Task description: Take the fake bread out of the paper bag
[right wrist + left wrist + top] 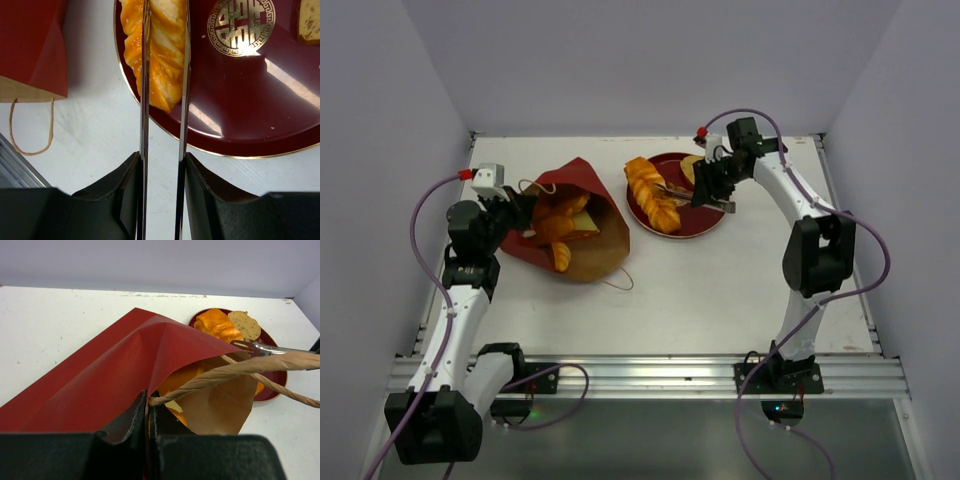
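Observation:
The dark red paper bag lies on its side at the left, mouth toward the right. Several pieces of orange fake bread show inside it. My left gripper is shut on the bag's upper rim, where the cord handle comes out. My right gripper is shut on a pair of metal tongs. Their two blades run along a braided loaf lying on the round red plate. I cannot tell whether the blades pinch the loaf.
A round speckled slice also lies on the plate, to the right of the loaf. The bag's second cord handle lies looped on the white table. Grey walls close in the table on three sides.

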`<action>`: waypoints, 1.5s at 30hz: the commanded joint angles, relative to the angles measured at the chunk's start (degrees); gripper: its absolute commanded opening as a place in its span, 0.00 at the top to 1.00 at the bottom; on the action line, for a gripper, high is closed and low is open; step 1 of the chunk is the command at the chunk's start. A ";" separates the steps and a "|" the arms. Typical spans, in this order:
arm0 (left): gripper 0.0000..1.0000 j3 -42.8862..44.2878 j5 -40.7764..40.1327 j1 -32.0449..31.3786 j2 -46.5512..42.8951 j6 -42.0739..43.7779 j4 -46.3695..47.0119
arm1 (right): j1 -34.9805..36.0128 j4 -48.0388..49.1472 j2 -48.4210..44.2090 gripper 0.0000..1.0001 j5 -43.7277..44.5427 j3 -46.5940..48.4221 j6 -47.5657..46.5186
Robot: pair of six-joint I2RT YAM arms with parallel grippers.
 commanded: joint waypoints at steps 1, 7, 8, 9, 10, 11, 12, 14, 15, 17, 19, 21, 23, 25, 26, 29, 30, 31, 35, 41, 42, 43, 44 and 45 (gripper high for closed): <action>0.92 -0.20 -1.62 0.42 -0.13 1.14 2.87 | 0.12 -2.06 1.56 0.83 1.24 3.47 -0.76; 0.92 -0.29 -1.44 0.42 0.13 1.05 2.96 | 0.12 -2.32 4.81 0.66 1.32 7.16 -1.29; 0.92 -0.29 -1.44 0.42 0.13 0.96 2.96 | 0.12 -2.41 4.99 0.65 1.32 7.69 -1.38; 0.92 -0.20 -1.44 0.42 0.22 1.05 2.96 | 0.03 -2.24 5.34 0.63 1.24 7.96 -1.46; 0.92 -0.29 -1.53 0.42 0.22 0.96 3.05 | 0.12 -2.06 5.43 0.61 1.24 8.05 -1.47; 0.92 -0.29 -1.45 0.42 0.31 0.96 2.96 | 0.12 -1.97 5.52 0.60 0.98 8.40 -1.47; 0.92 -0.29 -1.36 0.42 0.31 0.79 3.05 | 0.12 -1.80 5.60 0.58 0.89 8.57 -1.47; 0.92 -0.29 -1.36 0.42 0.40 0.79 3.13 | 0.12 -1.79 6.39 0.55 0.97 9.36 -1.47; 0.92 -0.38 -1.18 0.51 0.48 0.70 3.14 | 0.12 -1.88 6.66 0.52 1.32 9.63 -1.38; 0.92 -0.29 -1.18 0.42 0.57 0.70 3.22 | 0.12 -1.97 7.19 0.50 1.67 10.33 -1.47; 0.92 -0.38 -1.09 0.42 0.66 0.61 3.31 | 0.12 -1.88 7.36 0.48 2.03 10.59 -1.73; 0.92 -0.38 -1.01 0.42 0.75 0.61 3.31 | 0.12 -1.80 7.54 0.46 2.12 11.12 -1.73; 0.92 -0.47 -1.00 0.42 0.75 0.61 3.31 | 0.12 -1.79 7.54 0.46 2.29 11.21 -1.73; 0.92 -0.47 -1.00 0.42 0.75 0.61 3.31 | 0.12 -1.36 7.36 0.46 2.81 10.95 -1.82; 0.92 -0.55 -1.09 0.42 0.66 0.61 3.31 | 0.03 -1.18 6.84 0.46 2.99 10.69 -1.82; 0.92 -0.47 -1.09 0.42 0.66 0.61 3.31 | -0.14 0.05 5.70 0.47 3.61 9.99 -1.73; 0.92 -0.55 -1.09 0.42 0.75 0.52 3.31 | -0.23 0.57 4.74 0.47 3.96 9.81 -1.73; 0.92 -0.47 -1.09 0.42 0.75 0.61 3.31 | -0.23 0.84 4.12 0.47 4.40 9.54 -1.73; 0.92 -0.55 -1.09 0.42 0.75 0.52 3.31 | -0.23 3.56 0.16 0.49 6.68 6.39 -1.73; 0.92 -0.55 -0.65 0.42 0.92 0.08 3.40 | -0.23 6.64 -7.13 0.50 6.25 0.59 -1.82; 0.92 -0.55 -0.57 0.42 0.92 0.00 3.40 | -0.23 6.90 -8.10 0.51 5.03 -0.29 -1.82; 0.92 -0.55 -0.57 0.42 0.92 0.00 3.49 | -0.06 6.99 -10.45 0.51 4.32 -2.22 -1.82; 0.92 -0.55 -0.48 0.42 1.01 -0.18 3.57 | 0.12 7.08 -11.70 0.52 3.62 -3.19 -1.82; 0.92 -0.55 -0.13 0.42 1.10 -0.44 3.75 | 0.21 7.08 -13.01 0.52 1.96 -4.25 -2.08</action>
